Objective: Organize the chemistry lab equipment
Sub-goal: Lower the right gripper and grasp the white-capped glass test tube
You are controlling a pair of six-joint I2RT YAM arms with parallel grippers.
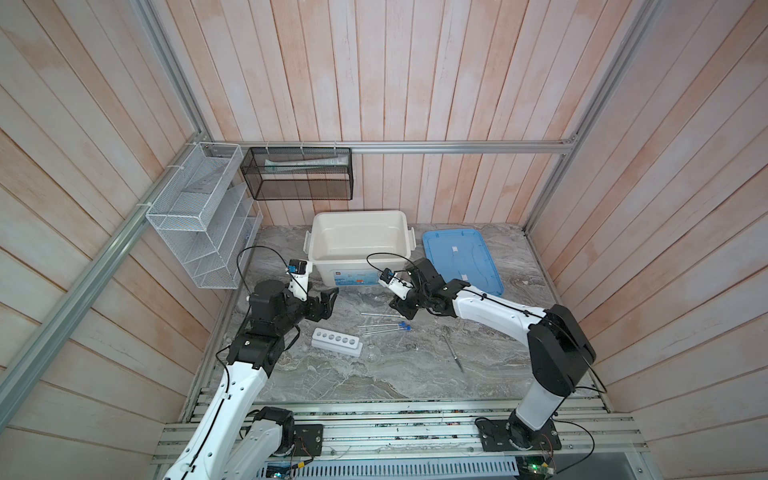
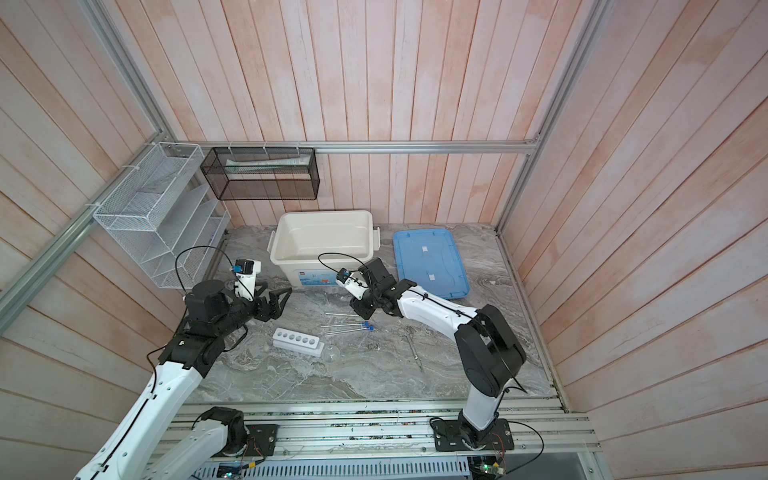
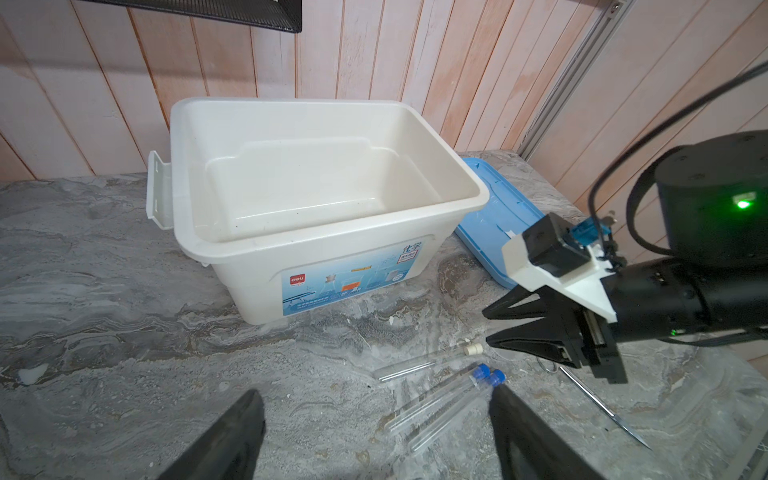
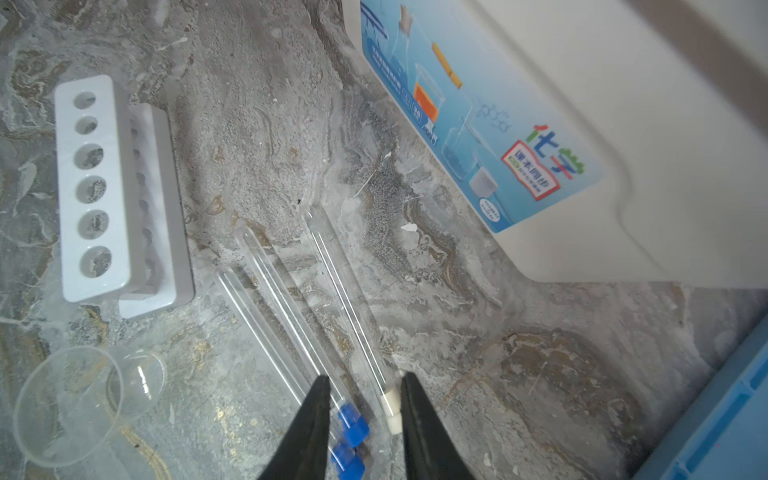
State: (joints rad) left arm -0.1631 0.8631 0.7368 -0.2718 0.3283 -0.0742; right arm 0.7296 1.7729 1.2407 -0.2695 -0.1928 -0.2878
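Right wrist view puts the right gripper low over the desk, its jaws half-open and above the cap ends of the tubes. The white-capped tube lies on the desk below the jaws, not touching them. A cap of the two blue-capped tubes also sits below the gap, and nothing is clamped yet. The step in hand looks like picking up the white-capped tube for the rack, which stands empty nearby with the flask on its side just beside its end. To do it well, the gripper should shift sideways off the blue caps so only one tube is below the jaws. It should then go down and close gently on the glass beside the stopper, since thin glass may roll or crack. The left gripper hovers near the bin, jaws wide and empty. The spatula lies well apart.
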